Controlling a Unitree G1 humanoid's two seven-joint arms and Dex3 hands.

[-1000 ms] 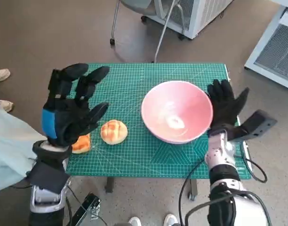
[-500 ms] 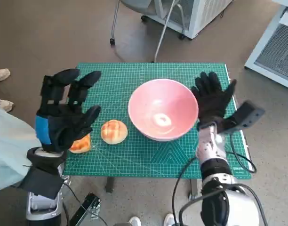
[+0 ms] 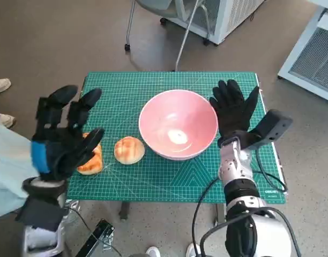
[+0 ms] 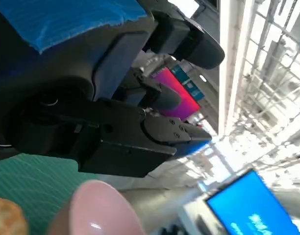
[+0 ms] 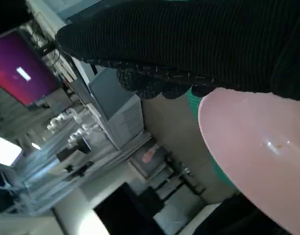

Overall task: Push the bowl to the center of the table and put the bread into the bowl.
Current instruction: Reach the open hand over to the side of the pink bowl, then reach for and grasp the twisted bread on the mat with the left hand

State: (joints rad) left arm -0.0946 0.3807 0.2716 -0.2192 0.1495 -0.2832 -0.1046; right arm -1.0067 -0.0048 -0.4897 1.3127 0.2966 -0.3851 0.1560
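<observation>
A pink bowl (image 3: 177, 128) stands on the green cutting mat (image 3: 153, 182), near the table's middle. My right hand (image 3: 233, 110) in the black glove lies flat against the bowl's right side, fingers spread; the right wrist view shows the bowl (image 5: 260, 152) close under the glove. A round bread bun (image 3: 129, 150) lies just left of the bowl. A second orange bun (image 3: 90, 159) lies further left, partly hidden by my left hand (image 3: 59, 136), which hovers above the mat's left edge with fingers spread and holds nothing. The bowl's rim (image 4: 98, 213) and a bun (image 4: 8, 218) show in the left wrist view.
The table's edge runs close along the mat on all sides. A chair's legs (image 3: 153, 32) and a white cabinet (image 3: 223, 16) stand beyond the far edge. A person's shoes (image 3: 0, 101) and pale cloth (image 3: 8, 171) are at the left.
My right hand has pushed the bowl leftward, toward the table's middle and closer to the bun. My left hand has drifted left and nearer, uncovering more of the orange bun.
</observation>
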